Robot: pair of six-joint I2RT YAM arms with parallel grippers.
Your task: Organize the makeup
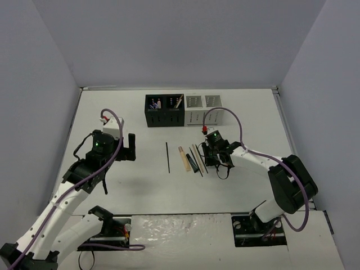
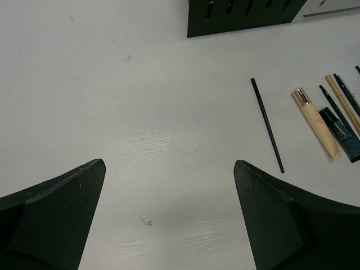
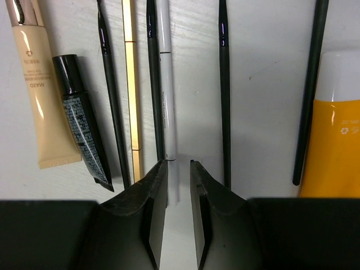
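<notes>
The makeup lies in a row on the table: a beige tube (image 3: 34, 84), a small black tube (image 3: 81, 124), a gold pencil (image 3: 131, 84), thin black pencils, a white pencil (image 3: 167, 101) and a flat orange tube (image 3: 334, 140). My right gripper (image 3: 179, 163) is low over the row. Its jaws are narrowed around the white pencil's near end, which rests against the left finger with a gap to the right one. A lone black pencil (image 1: 167, 157) lies left of the row. My left gripper (image 2: 169, 163) hangs wide open over bare table, holding nothing.
A black slotted organizer (image 1: 165, 111) with some items inside stands at the back centre. A white organizer (image 1: 203, 108) stands to its right. Walls close the table (image 1: 112, 185) in on three sides.
</notes>
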